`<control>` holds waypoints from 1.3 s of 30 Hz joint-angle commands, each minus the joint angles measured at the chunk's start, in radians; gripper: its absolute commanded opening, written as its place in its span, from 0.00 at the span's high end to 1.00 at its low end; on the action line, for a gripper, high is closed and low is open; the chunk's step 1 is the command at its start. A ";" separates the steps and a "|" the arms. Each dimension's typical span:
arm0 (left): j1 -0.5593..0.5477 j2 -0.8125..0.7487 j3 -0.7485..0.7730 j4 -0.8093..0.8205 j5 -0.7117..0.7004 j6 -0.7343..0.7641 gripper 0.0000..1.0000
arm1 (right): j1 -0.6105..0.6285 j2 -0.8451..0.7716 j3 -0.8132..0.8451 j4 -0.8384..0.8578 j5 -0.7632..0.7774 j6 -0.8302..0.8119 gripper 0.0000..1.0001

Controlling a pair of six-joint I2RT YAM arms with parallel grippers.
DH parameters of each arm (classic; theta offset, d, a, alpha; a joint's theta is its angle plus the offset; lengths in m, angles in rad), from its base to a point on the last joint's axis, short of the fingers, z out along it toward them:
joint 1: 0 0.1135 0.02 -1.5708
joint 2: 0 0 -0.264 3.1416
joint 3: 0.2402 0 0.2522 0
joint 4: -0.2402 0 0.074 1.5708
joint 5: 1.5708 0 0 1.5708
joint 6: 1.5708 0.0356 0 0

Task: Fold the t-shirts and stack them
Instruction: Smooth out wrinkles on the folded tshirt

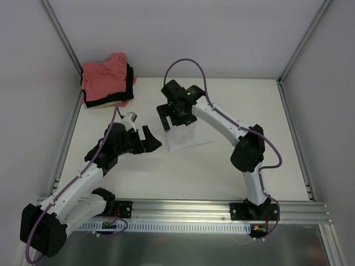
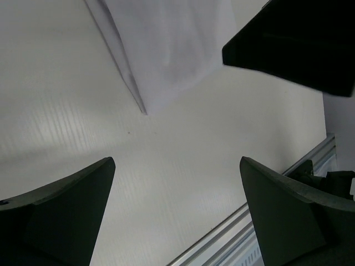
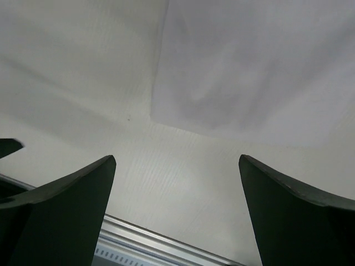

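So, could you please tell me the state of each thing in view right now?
White shirt: folded, flat on the table.
Stack: pink over black, piled in the far-left corner.
Left gripper: open, empty.
Right gripper: open, empty, by the white shirt.

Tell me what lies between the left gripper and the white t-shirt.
Only bare table lies between the left gripper and the white t-shirt; the left wrist view shows it.
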 commanded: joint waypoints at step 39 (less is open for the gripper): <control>-0.004 -0.413 0.002 -0.418 -0.066 0.123 0.01 | 0.189 0.242 -0.042 0.024 0.169 0.237 0.01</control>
